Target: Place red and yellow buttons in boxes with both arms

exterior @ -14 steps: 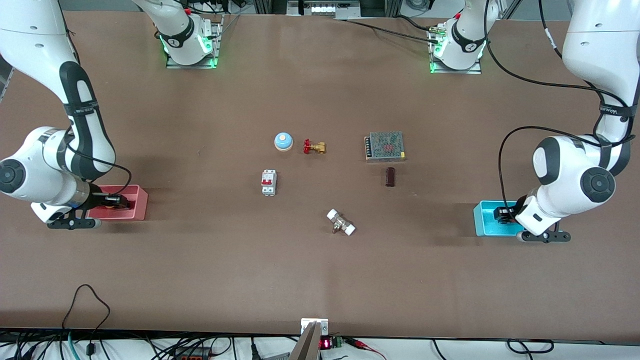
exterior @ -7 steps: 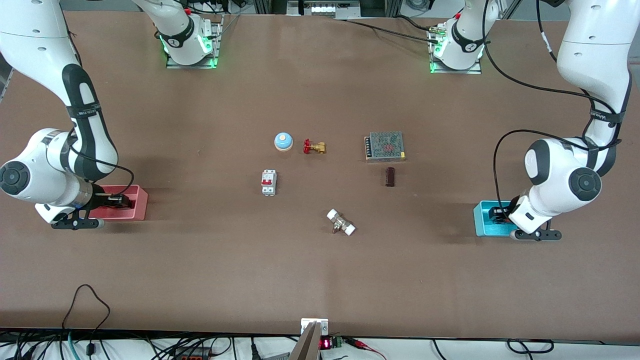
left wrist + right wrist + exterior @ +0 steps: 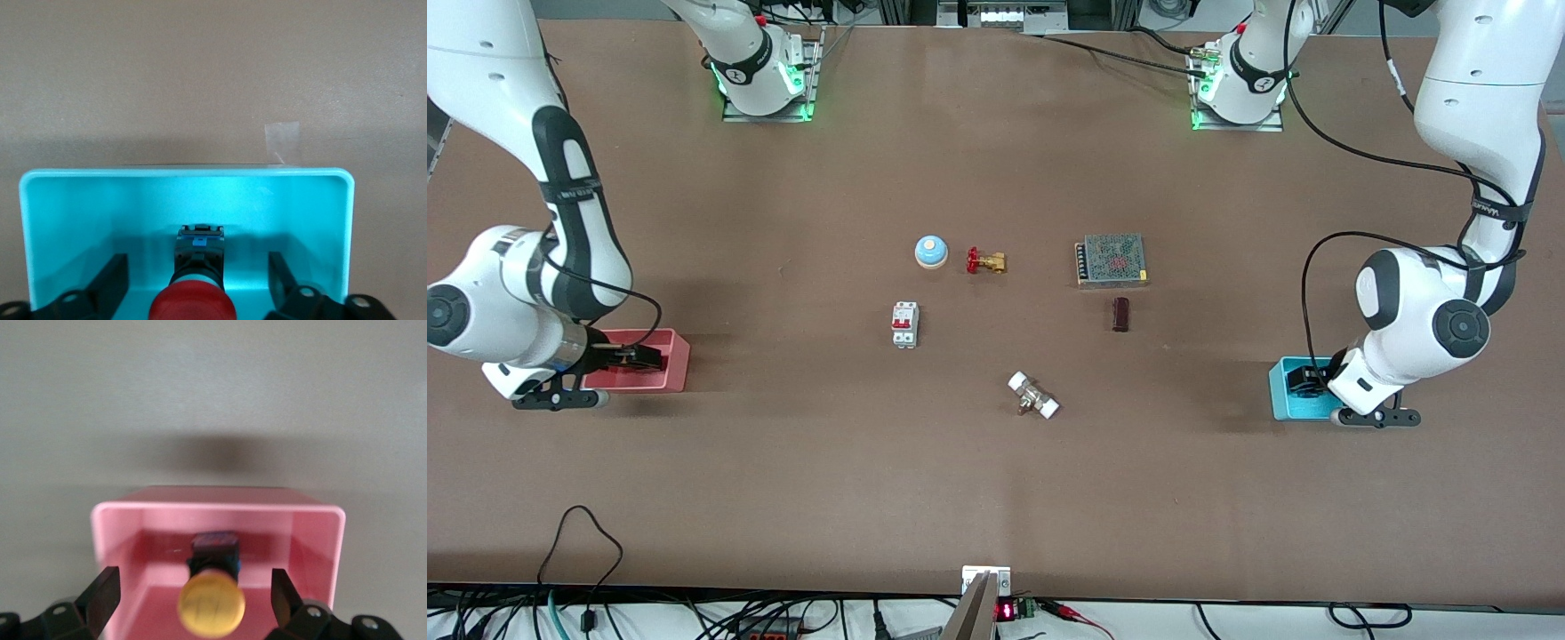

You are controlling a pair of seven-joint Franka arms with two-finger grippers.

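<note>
Red button (image 3: 193, 303) lies in the cyan box (image 3: 60, 200) at the left arm's table edge, yellow button (image 3: 211, 603) in the pink box (image 3: 313, 540) at the right arm's edge. Left gripper (image 3: 193, 290) and right gripper (image 3: 193, 603) stand wide; lift straight, clear of walls.

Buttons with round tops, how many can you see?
2. The red button lies in the cyan box, the yellow button in the pink box. None seems hidden.
</note>
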